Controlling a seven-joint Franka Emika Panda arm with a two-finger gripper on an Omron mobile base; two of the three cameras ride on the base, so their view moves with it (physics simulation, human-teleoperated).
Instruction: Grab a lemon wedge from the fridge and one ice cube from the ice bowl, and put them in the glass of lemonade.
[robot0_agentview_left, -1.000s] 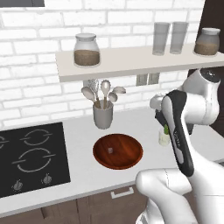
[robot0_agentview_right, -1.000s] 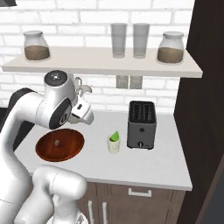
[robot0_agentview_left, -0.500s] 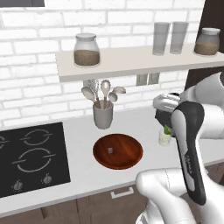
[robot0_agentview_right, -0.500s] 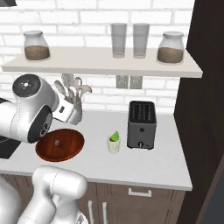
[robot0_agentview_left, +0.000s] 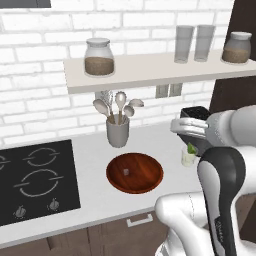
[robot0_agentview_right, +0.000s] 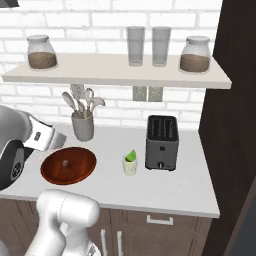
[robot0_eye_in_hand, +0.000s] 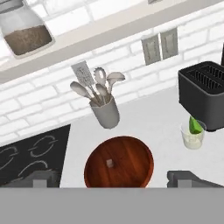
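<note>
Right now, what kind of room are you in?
A kitchen, rendered rather than real: a black stovetop set into the white counter, a toaster, and a cup of cooking utensils against a brick wall.

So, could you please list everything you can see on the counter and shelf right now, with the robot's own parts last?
ice bowl: one, reddish-brown wood, counter centre.
ice cube: one, pale, inside the bowl.
glass of lemonade: one, clear, left of the toaster.
lemon wedge: one, green-yellow, in the glass.
toaster: one, black, counter right.
utensil cup: one, grey, behind the bowl.
stove: one, black, left.
jars: two, shelf ends.
tall glasses: two, clear, shelf.
gripper: open, above the bowl.
</note>
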